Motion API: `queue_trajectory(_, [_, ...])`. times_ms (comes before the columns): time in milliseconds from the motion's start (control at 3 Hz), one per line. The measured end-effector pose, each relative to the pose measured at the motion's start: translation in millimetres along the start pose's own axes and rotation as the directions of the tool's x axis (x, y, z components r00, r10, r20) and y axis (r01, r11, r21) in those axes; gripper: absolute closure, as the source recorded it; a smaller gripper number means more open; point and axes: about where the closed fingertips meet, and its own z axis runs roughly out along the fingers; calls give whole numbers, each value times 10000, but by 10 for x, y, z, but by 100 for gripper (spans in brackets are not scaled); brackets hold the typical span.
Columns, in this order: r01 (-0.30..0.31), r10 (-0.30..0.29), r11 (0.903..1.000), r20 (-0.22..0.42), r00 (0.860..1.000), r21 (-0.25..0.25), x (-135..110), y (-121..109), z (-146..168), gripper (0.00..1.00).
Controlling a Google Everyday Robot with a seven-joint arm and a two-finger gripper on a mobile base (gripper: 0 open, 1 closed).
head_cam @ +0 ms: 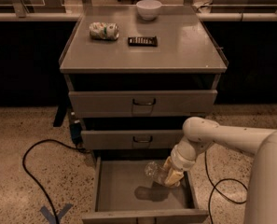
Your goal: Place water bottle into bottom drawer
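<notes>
**Cabinet, grey metal, three drawers.** Seen from above and in front.

- Tabletop (184, 45): carries three items. White bowl (148, 9) at the back edge, near the middle. Crushed white-and-green can (104, 31) lying on its side at the back left. Flat dark bar (142, 41) just right of the can, apart from it.
- Top drawer front (142, 102) and middle drawer front (138, 139): each has a small dark loop handle at its centre.
- Bottom drawer (97, 185): pulled out towards the viewer, with a plain grey floor and low side walls.
- Tool (169, 175): at the end of the white arm, which reaches in from the right. It hangs over the right half of the open bottom drawer, fingers closed around the water bottle.
- Water bottle (152, 170): clear plastic, held roughly level in the tool. Its free end points left. It is above the drawer floor and casts a dark shadow on the floor beneath it.
- Floor: speckled. A black cable (31, 171) loops at the left of the cabinet, with a blue tape mark (56, 213) near the lower left.
</notes>
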Motion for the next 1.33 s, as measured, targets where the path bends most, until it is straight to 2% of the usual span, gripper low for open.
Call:
queue_trajectory(333, [-1373,1372,9905,153,9904,28,243,15,608,100])
queue_trajectory(667, [-1373,1372,9905,153,9904,28,243,15,608,100])
queue_trajectory(1000, [-1518,1518,9884,-9,9884,82,226,-145,853,100])
queue_trajectory(1333, [-2416,2413,9703,213,9702,119,279,-365,1172,100])
